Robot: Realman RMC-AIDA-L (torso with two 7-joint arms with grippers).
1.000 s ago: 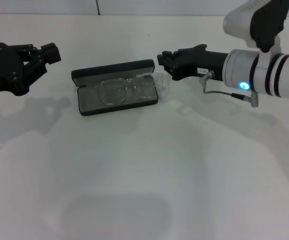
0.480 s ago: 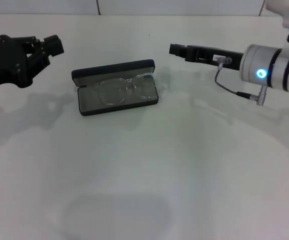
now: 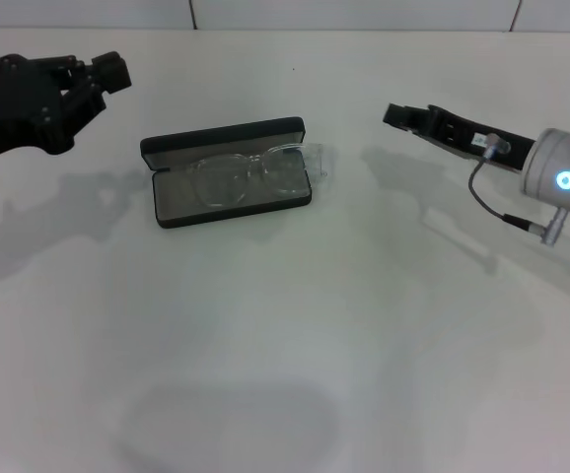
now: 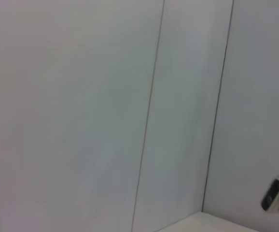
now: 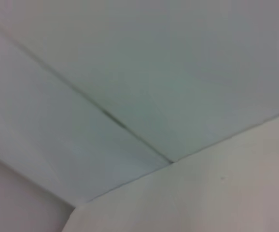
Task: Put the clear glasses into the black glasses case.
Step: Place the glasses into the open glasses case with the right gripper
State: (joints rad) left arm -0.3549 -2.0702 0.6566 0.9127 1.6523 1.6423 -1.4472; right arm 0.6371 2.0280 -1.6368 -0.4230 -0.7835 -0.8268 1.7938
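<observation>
In front of you the head view shows a white surface with a white panelled wall behind it; the black glasses case lies open on the surface, left of centre, its lid standing up along the far edge and its grey lining facing up; the clear glasses rest inside the case, lenses side by side, with 1 end reaching past the case's right edge and hanging just over the surface.

Your left tool is at the far left, raised above the surface and well apart from the case; it is black, its fingers point toward the middle of the scene, and they hold nothing; they are nearly closed.

Your right tool is on the right, also well clear of the case and the glasses; its black fingers look pressed together into 1 narrow tip, empty; behind it the silver-white wrist carries a small blue light and a thin grey cable.

The left wrist view shows only white wall panels with dark seams and a small metal part at 1 edge; the right wrist view shows white wall panels meeting the surface.
</observation>
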